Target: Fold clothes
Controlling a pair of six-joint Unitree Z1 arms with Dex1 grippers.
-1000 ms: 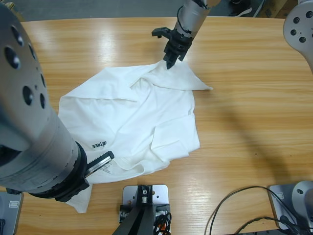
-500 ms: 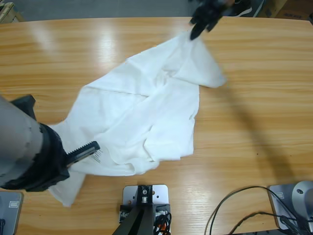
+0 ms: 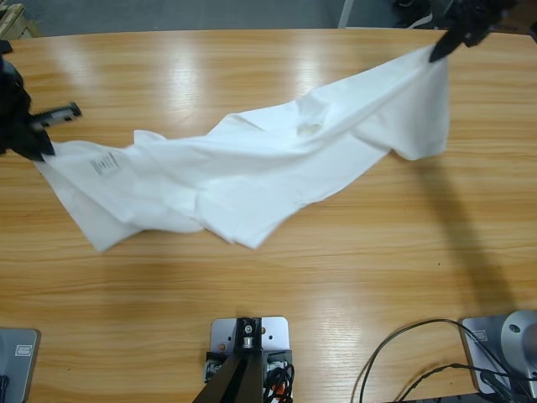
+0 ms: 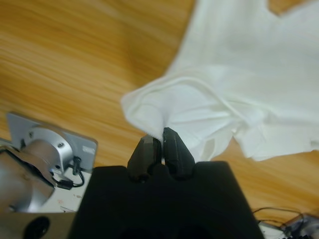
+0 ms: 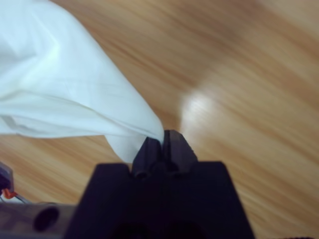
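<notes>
Wooden counter (image 3: 252,311) is spanned by a white shirt (image 3: 252,172), held stretched between its far corners. One end is pinched by the left gripper (image 4: 158,145), the other by the right gripper (image 5: 160,141), apparently to spread it flat before folding.

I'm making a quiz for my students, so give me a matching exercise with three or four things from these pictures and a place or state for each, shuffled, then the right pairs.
Things:
1. white shirt
2. left gripper
3. right gripper
4. black cables

Places or states:
A. lying at the table's near edge
B. stretched out between two grippers
C. pinching cloth over the table's left side
D. pinching a corner over bare wood

Pairs: 1-B, 2-C, 3-D, 4-A
</notes>
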